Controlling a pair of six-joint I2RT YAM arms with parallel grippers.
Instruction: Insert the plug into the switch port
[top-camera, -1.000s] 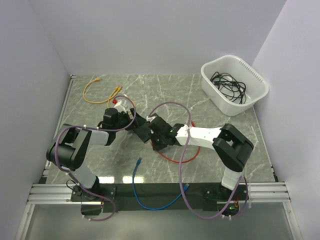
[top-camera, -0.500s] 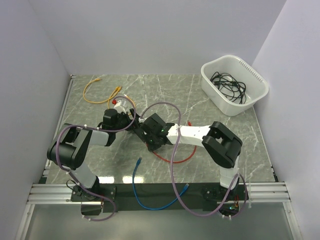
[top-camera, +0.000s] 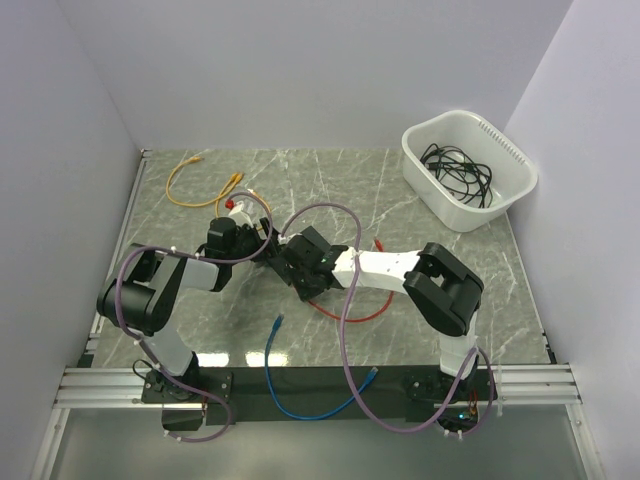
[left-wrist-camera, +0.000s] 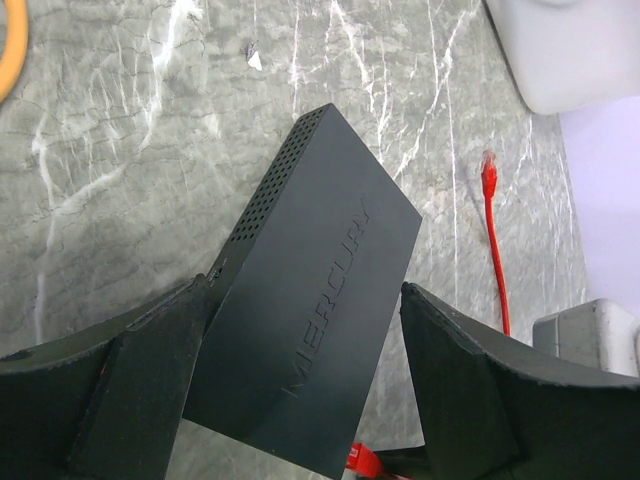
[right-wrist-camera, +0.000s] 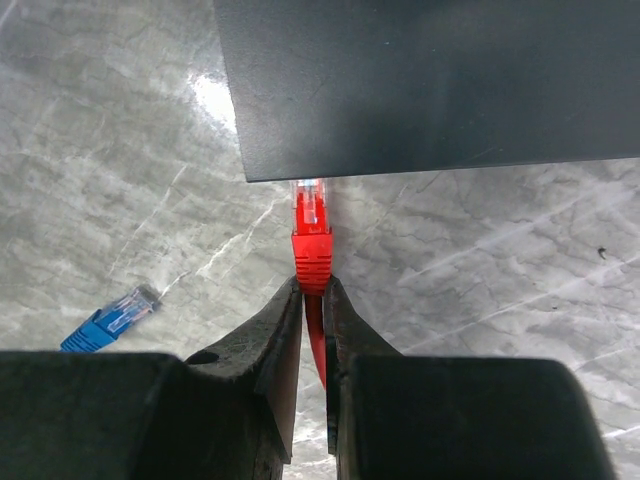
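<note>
near the middle of the marble table (top-camera: 400, 190), your two arms are meeting over the switch (left-wrist-camera: 320, 220) — the flat black box is sitting between the wide-spread fingers of the left gripper (left-wrist-camera: 305, 300), both pads pressing against its long sides, so that hand is gripping it. the box is lying at an angle in the left wrist view. your right gripper (right-wrist-camera: 312, 300) is pinching the plug (right-wrist-camera: 311, 235) by the rear of its red boot, jaws nearly together on it, with the red cable (top-camera: 350, 318) trailing back across the table. the plug is pointing straight at the switch's near edge and its clear tip is touching that edge — whether it is sitting in a port, you cannot tell from here. a blue plug (right-wrist-camera: 115, 318) is lying on the table near the right gripper. in the top view the white tub (top-camera: 440, 205) is sitting at the far right corner with black cables (top-camera: 460, 170) inside, an orange cable (top-camera: 195, 185) is lying at the far left, and a blue cable (top-camera: 300, 405) is hanging over the near edge
</note>
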